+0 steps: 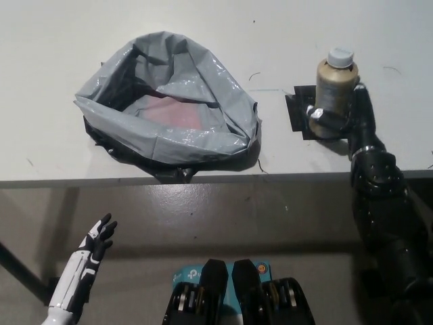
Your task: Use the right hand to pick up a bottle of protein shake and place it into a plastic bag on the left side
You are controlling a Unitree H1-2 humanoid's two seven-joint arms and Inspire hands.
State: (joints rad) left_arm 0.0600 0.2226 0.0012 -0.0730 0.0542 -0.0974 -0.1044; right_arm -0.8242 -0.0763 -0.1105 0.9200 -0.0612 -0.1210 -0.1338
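Observation:
A tan protein shake bottle [337, 81] with a white cap stands upright on a black square mat [296, 114] at the table's right. My black right hand [333, 116] wraps the bottle's lower part from the near right side, its thumb across the front, shut on it. The open grey plastic bag [162, 139] lies on the table's left, mouth facing up, with something reddish [169, 110] inside. My white left hand [96, 242] rests low at the lower left, below the table edge, fingers spread and holding nothing.
The white table's front edge [203, 179] runs across the middle of the picture, with dark floor below it. White tabletop lies between the bag and the mat.

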